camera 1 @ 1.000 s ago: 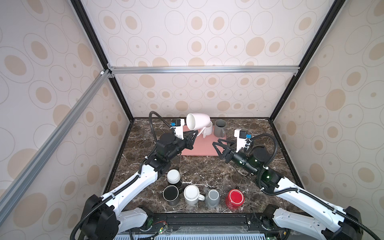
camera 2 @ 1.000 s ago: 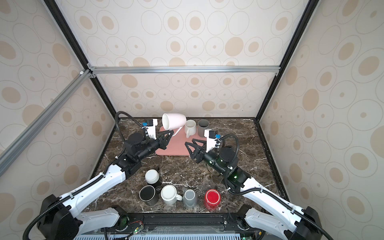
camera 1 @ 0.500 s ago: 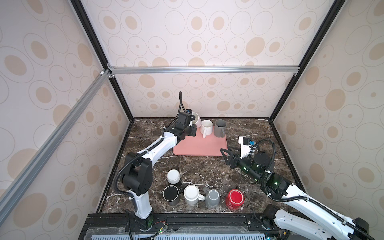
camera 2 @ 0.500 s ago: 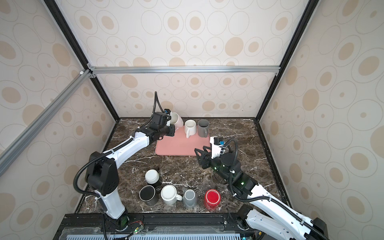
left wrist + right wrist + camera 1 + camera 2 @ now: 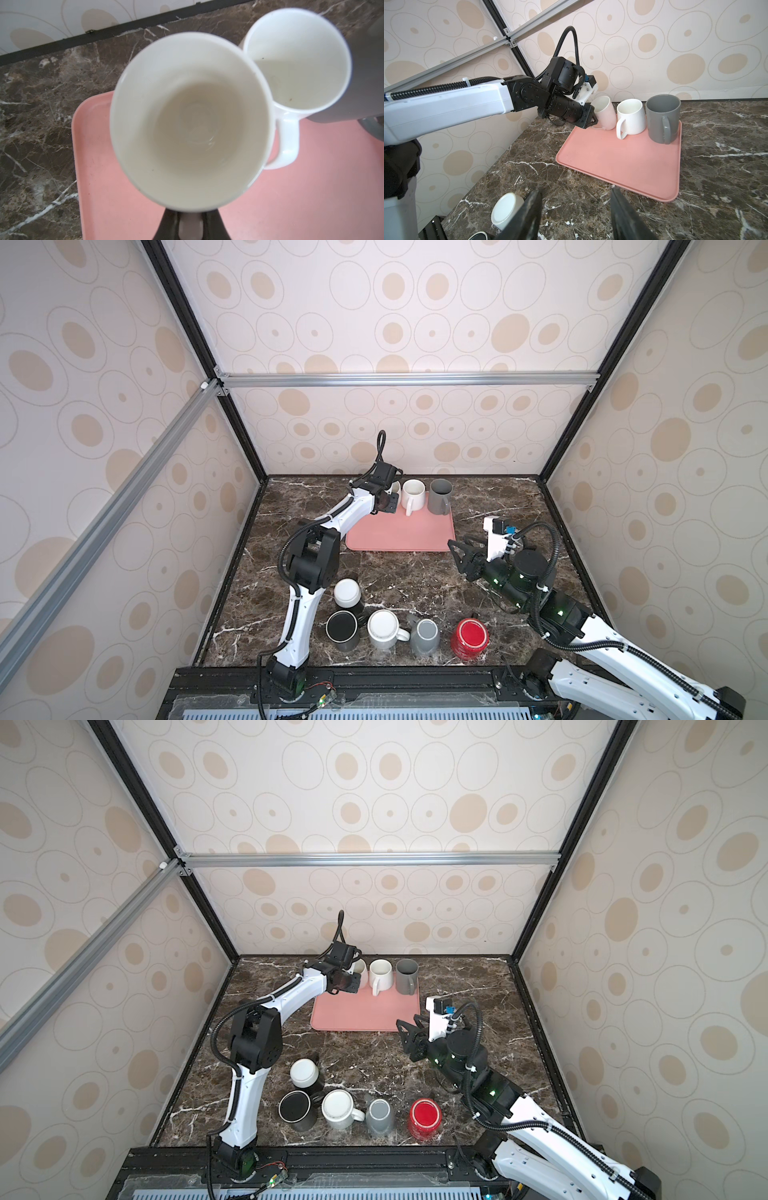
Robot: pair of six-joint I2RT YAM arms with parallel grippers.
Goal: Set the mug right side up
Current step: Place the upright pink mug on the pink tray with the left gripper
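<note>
We see the pinkish-white ceramic mug [image 5: 604,113] mouth up at the back left corner of the flat pink plastic tray [image 5: 623,158], leaning a little away from its neighbour. In both top views it is half hidden behind the left arm's wrist [image 5: 395,488] [image 5: 360,968]. The left gripper [image 5: 593,122] reaches in low from the tray's left side. In the left wrist view its dark fingers [image 5: 168,224] are clamped on the mug's handle, just below the wide open rim [image 5: 191,116]. We cannot tell whether the mug's base rests fully on the tray.

Just beside it stand a white ceramic mug [image 5: 631,118] and a grey ceramic mug [image 5: 662,118], both upright along the tray's back edge.

The right gripper [image 5: 463,545] hangs over the dark marble table [image 5: 519,506], near the tray's front right corner. Its fingers [image 5: 616,199] are spread apart with nothing between them.

Near the table's front edge are five more mugs: a white-topped one [image 5: 348,591], a black one [image 5: 341,626], a white one [image 5: 384,628], a grey one [image 5: 426,635] and a red one [image 5: 469,637].
</note>
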